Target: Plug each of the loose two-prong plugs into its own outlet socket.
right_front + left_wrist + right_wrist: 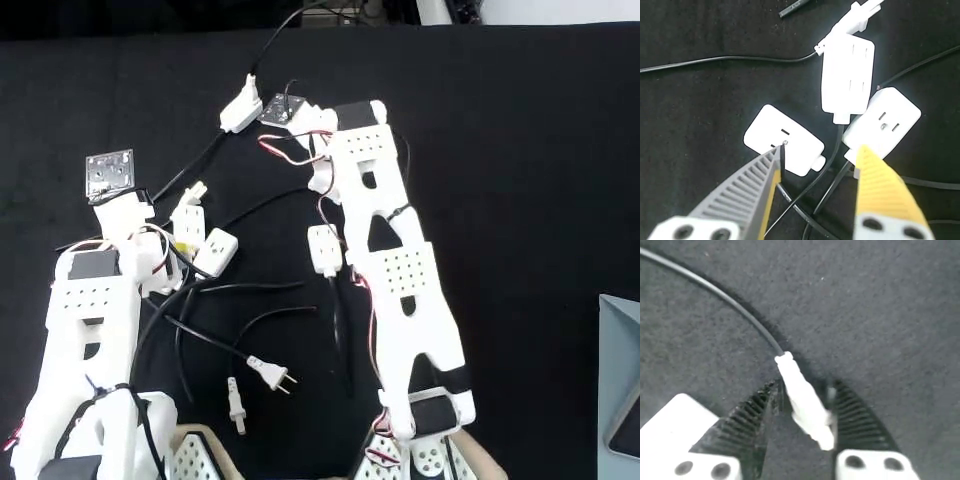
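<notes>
The right gripper (805,386) is closing on a slim white plug (804,402), which sits tilted between the ribbed fingers (855,415). Its black cord (735,305) trails off across the cloth. In the high view this arm stretches toward the far edge of the table (520,150), with broad bare black cloth to its right. The left gripper (821,148) stands spread. One fingertip (774,156) touches the top of the near socket (790,132), and the yellow-faced finger (880,190) hangs over the edge of a second socket (885,120). Beyond them lies a long socket (847,75) with a plug body (860,12) at its far end. These three crowd together among black cables, with little room between them. A fourth socket (325,248) lies just beside the right arm. A pronged plug (272,375) and a short white plug (237,403) lie between the arms near their bases, apart from every socket. A grey object (620,380) sits at the right edge.
</notes>
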Tool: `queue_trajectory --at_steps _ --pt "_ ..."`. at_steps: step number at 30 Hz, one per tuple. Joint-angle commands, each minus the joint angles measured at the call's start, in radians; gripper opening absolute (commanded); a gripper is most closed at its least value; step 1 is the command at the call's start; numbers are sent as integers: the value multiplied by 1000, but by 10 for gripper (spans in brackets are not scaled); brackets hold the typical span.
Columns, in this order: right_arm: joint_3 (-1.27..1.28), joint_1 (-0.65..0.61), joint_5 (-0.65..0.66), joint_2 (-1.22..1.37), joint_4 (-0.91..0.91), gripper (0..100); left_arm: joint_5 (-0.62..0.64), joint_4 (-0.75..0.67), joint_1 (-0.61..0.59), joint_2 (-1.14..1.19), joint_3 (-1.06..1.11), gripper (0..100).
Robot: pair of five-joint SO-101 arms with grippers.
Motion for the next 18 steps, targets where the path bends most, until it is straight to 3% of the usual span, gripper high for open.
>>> queue_trajectory --at_steps 1,4,11,18 --pt "-85 -9 8 -2 63 34 3 -17 -2 -18 -4 235" --pt "-131 -9 -6 -4 69 16 3 -17 -2 -18 -5 235" --pt "-156 -14 -178 -58 74 11 3 -17 -2 -17 -5 232" --pt "111 -14 -315 -318 74 11 3 -74 -2 -23 25 234"
